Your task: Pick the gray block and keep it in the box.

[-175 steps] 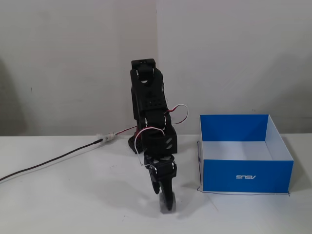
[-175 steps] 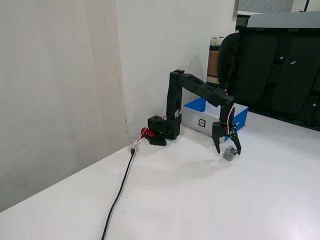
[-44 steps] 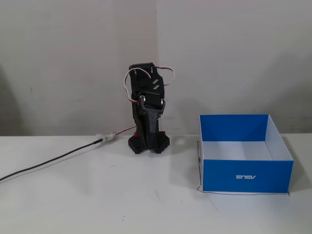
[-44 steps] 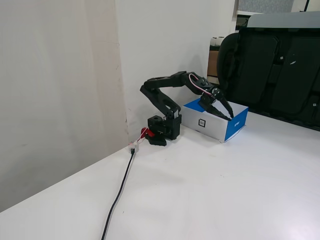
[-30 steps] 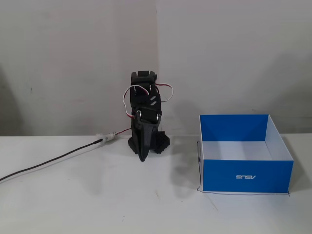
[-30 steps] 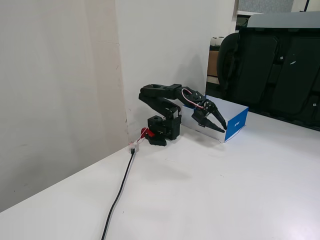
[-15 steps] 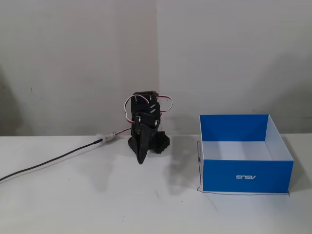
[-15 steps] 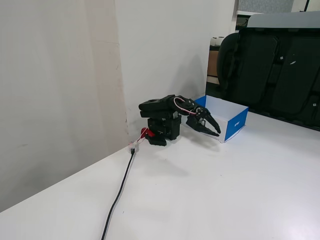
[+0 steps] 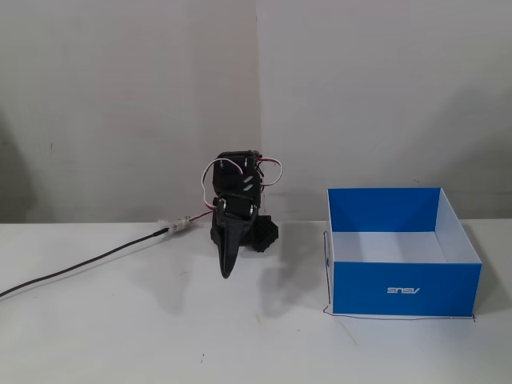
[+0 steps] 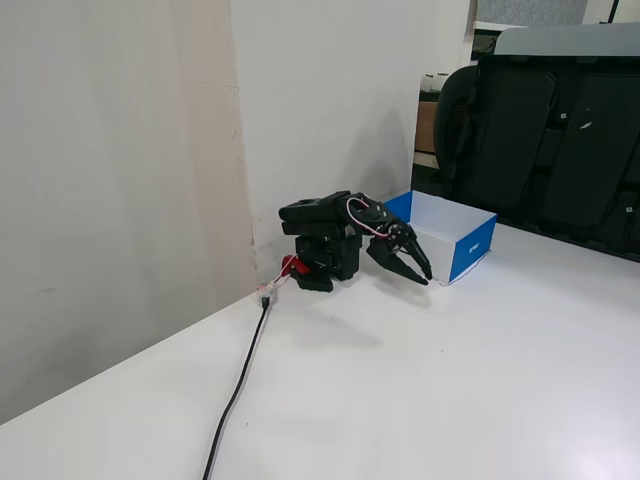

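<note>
The box (image 9: 404, 288) stands on the white table to the right of the arm, with blue walls, a white inside and an upside-down logo on its front wall. It also shows behind the arm in the other fixed view (image 10: 470, 250). The gray block shows in neither fixed view; the front part of the box's floor is hidden by its wall. My gripper (image 9: 226, 270) points forward and slightly down from the folded black arm, just above the table and left of the box. In the side-on fixed view the gripper (image 10: 424, 278) has its jaws together and holds nothing.
A black cable (image 9: 80, 268) runs from the arm's base leftward over the table, and also shows in the other fixed view (image 10: 240, 380). A thin black outline (image 9: 400, 317) is drawn round the box. A wall stands close behind the arm. Black chairs (image 10: 550, 130) stand beyond the table.
</note>
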### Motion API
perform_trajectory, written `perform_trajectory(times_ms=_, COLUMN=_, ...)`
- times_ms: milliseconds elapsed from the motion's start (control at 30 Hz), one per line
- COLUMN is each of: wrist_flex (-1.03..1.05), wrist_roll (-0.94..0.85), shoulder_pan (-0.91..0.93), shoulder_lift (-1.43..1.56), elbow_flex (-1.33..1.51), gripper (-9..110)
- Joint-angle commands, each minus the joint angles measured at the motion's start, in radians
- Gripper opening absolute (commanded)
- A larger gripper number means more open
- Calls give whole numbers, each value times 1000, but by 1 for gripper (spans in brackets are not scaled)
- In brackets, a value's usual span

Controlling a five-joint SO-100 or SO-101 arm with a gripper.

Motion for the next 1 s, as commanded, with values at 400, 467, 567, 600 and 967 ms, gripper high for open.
perform_trajectory(times_ms=400, wrist_flex=-46, wrist_roll=376, shoulder_pan=183, shoulder_lift=158, elbow_flex=-8, gripper=0)
perform_trajectory(times_ms=467, wrist_flex=-48, wrist_roll=376, shoulder_pan=176, shoulder_lift=158, elbow_flex=-8, gripper=0)
perform_trajectory(times_ms=567, wrist_flex=-48, wrist_roll=376, shoulder_pan=176, shoulder_lift=158, elbow_flex=-8, gripper=0)
perform_trajectory(times_ms=600, wrist_flex=-49, wrist_roll=376, shoulder_pan=173, shoulder_lift=158, elbow_flex=-8, gripper=0)
perform_trajectory(times_ms=967, wrist_flex=-49, wrist_roll=379, shoulder_pan=175, shoulder_lift=158, elbow_flex=-6, gripper=0)
